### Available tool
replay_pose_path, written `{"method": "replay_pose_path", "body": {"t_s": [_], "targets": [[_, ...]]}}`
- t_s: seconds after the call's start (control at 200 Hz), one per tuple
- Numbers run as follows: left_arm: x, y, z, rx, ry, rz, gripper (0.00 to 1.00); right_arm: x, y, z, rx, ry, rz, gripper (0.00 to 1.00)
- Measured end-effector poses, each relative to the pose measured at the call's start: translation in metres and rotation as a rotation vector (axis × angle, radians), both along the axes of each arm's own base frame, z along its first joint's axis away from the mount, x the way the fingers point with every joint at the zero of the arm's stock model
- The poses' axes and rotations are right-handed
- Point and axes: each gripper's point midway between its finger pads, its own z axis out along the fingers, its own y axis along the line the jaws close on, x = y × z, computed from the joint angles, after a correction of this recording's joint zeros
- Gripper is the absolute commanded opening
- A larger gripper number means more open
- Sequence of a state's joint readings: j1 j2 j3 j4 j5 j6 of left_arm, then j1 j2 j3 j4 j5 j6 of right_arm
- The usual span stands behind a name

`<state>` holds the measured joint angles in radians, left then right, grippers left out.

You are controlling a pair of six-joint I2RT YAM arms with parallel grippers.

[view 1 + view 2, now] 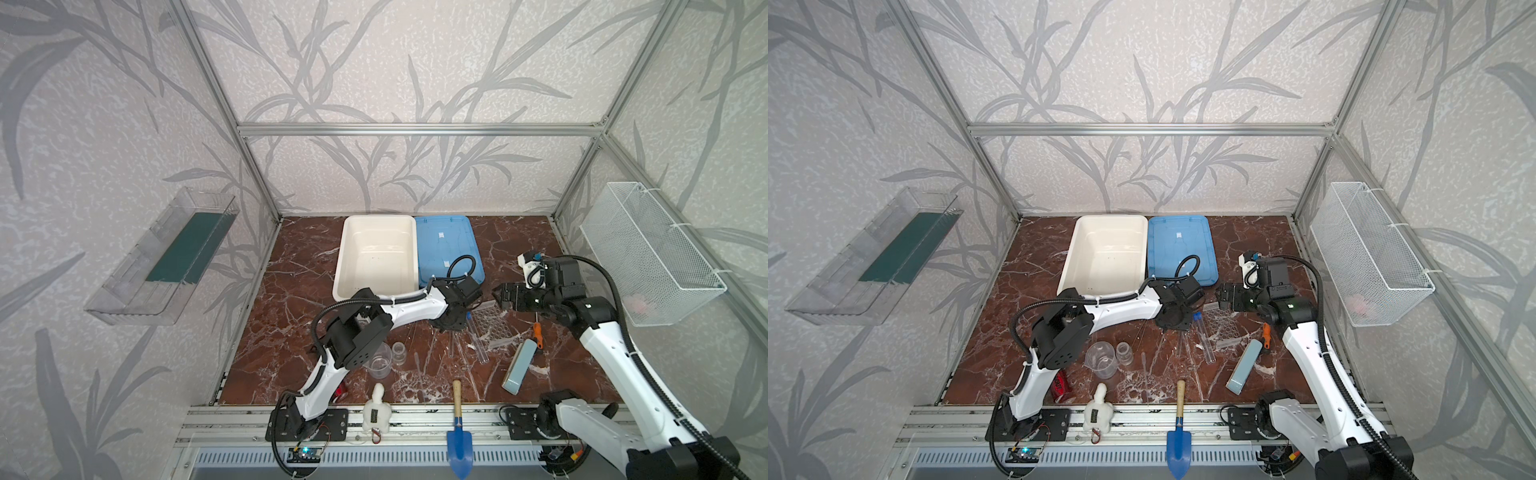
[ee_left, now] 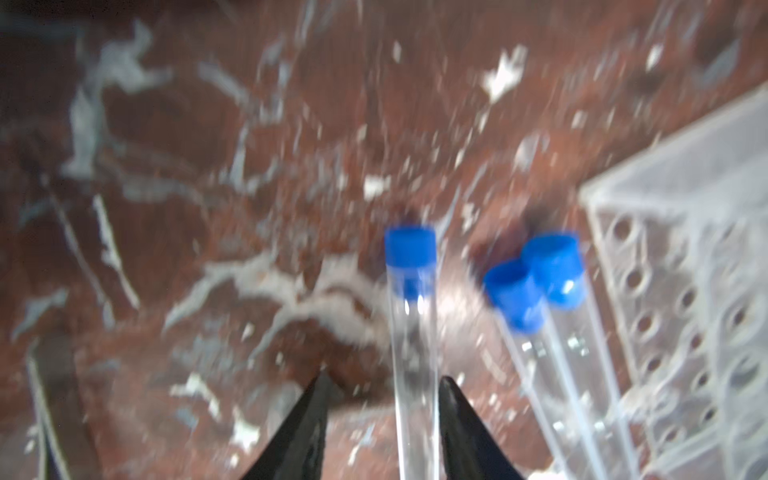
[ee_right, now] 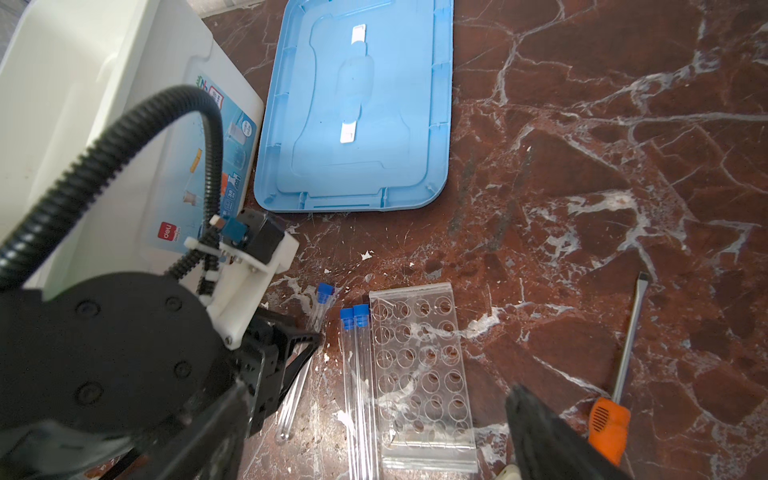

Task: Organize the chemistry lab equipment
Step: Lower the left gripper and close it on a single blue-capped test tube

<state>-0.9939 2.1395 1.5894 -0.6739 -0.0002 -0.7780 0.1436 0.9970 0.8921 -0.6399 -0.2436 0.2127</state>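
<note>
Tube pickup judged in hand. Blue-capped tube [image 2: 411,332], laid right of tabletop [image 1: 291,270] centre beside clear rack [image 3: 419,374], is straddled by left gripper [image 2: 384,378], jaws apart. Closing, then lifting, called for. Right gripper [image 1: 500,298] spread, empty.

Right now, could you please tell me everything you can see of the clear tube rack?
The clear tube rack looks like acrylic: a rectangular plate with rows of round holes, all empty. It sits flat on the marble table. Two blue-capped tubes lie along one long side; whether they touch it is unclear.
</note>
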Motion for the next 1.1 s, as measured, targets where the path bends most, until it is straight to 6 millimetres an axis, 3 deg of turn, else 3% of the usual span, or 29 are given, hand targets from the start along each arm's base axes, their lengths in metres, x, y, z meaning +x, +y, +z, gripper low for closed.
{"method": "replay_pose_path", "body": {"t_s": [0.19, 0.345, 0.515, 0.775, 1.1], "targets": [[-0.034, 0.001, -0.002, 0.002, 0.061, -0.072, 0.4, -0.001, 0.0, -0.003, 0.0, 0.004, 0.0, 0.95], [-0.048, -0.004, -0.002, 0.004, 0.079, -0.104, 0.36, -0.001, 0.0, -0.003, 0.0, 0.002, 0.0, 0.95], [-0.06, 0.004, -0.003, 0.05, 0.104, -0.113, 0.34, -0.001, 0.0, -0.002, 0.0, -0.001, 0.0, 0.95], [-0.072, 0.01, -0.004, 0.091, 0.12, -0.134, 0.3, -0.001, 0.0, -0.002, 0.001, -0.002, -0.001, 0.95], [-0.073, 0.012, -0.005, 0.111, 0.127, -0.139, 0.27, -0.001, 0.0, -0.003, 0.001, 0.0, -0.001, 0.95]]}}
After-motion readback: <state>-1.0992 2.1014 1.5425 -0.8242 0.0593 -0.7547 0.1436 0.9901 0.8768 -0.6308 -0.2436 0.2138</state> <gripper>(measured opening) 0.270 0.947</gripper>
